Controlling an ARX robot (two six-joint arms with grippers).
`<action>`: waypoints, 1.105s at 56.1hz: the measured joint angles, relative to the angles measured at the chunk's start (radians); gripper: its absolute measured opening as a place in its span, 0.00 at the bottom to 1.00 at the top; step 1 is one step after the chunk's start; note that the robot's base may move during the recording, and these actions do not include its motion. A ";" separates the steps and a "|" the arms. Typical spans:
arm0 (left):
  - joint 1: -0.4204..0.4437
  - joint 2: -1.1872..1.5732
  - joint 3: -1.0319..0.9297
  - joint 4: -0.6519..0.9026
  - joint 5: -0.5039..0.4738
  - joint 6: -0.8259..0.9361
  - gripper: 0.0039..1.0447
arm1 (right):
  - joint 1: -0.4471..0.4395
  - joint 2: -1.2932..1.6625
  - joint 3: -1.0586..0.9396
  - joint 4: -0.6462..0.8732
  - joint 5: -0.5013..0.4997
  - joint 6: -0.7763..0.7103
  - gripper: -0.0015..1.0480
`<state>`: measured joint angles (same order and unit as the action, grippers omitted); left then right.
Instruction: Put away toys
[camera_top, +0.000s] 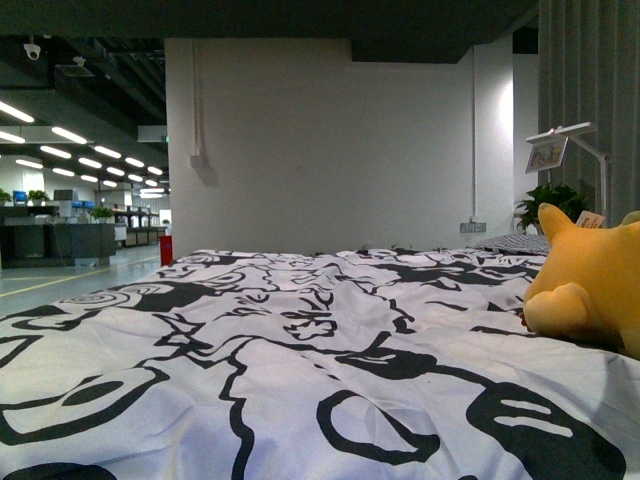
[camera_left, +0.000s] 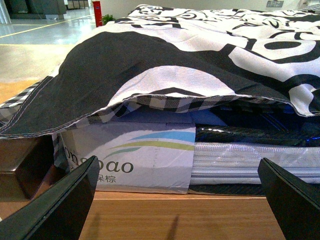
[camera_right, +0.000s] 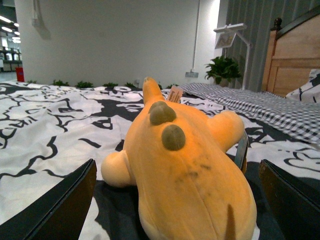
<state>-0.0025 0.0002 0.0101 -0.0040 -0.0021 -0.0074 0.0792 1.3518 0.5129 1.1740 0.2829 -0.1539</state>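
The yellow-orange plush toy (camera_top: 590, 275) lies on the bed, on the black-and-white patterned duvet cover (camera_top: 300, 350), far over to the robot's right and toward the head end, a small tag showing by its pointed ear. The right claw (camera_right: 176, 170) is spread wide with nothing gripped. The plush toy (camera_right: 185, 165) stretches away from it, with one dark finger (camera_right: 55, 210) on each side of the body and clear of it as far as I can see. Beyond the toy are grey checked bedding (camera_right: 260, 107), a wooden headboard (camera_right: 290, 60), a white lamp (camera_top: 570, 135) and a potted plant (camera_top: 550, 200) against the white wall. The left claw (camera_left: 178, 165) is also wide open and empty, low down and facing the side of the bed. There the duvet cover (camera_left: 165, 55) hangs over the edge of the mattress (camera_left: 250, 160) and its white printed label (camera_left: 135, 155), above the wooden bed frame (camera_left: 175, 215).
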 joint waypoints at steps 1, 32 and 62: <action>0.000 0.000 0.000 0.000 0.000 0.000 0.94 | 0.000 0.013 0.011 0.008 -0.003 -0.010 0.94; 0.000 0.000 0.000 0.000 0.000 0.000 0.94 | -0.061 0.303 0.256 0.073 -0.068 -0.153 0.94; 0.000 0.000 0.000 0.000 0.000 0.000 0.94 | -0.080 0.429 0.323 0.108 -0.062 -0.209 0.84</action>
<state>-0.0025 0.0002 0.0101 -0.0040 -0.0021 -0.0074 -0.0006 1.7805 0.8364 1.2823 0.2211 -0.3630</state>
